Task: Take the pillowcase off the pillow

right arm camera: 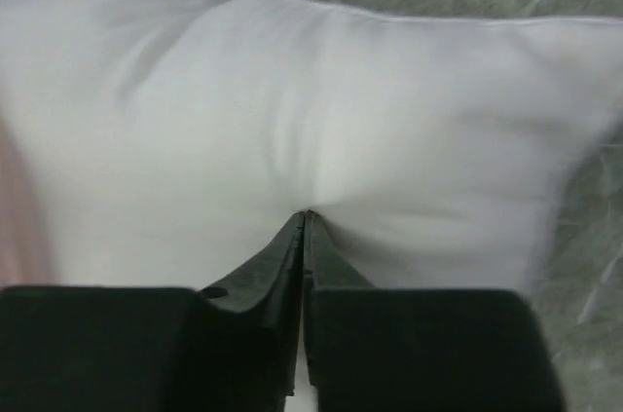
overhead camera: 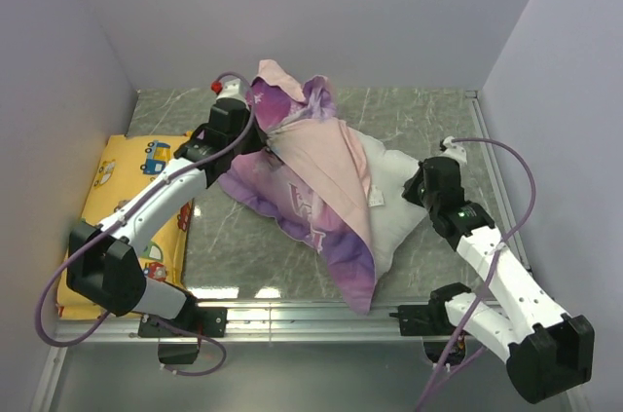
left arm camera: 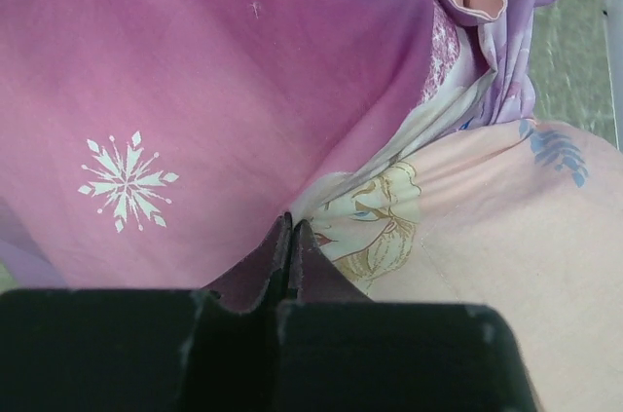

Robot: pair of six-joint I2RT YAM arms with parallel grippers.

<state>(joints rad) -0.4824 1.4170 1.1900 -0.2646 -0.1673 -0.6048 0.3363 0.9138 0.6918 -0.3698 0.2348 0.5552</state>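
Left pincer [left arm camera: 292, 224] clamped on pillowcase [left arm camera: 195, 91] fold directly ahead; right pincer [right arm camera: 305, 217] closed on pillow [right arm camera: 321, 110] edge

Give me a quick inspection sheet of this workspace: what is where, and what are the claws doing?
Surface: grey marbled table.
Job's things: pillowcase partly peeled back, pink inside showing; pillow bare at its right end.
Clutter: yellow cushion at the left edge.
Grippers: left gripper shut on the pillowcase; right gripper shut on the pillow.
Cables: purple cables loop off both arms.
Surroundings: plain pale walls on three sides.
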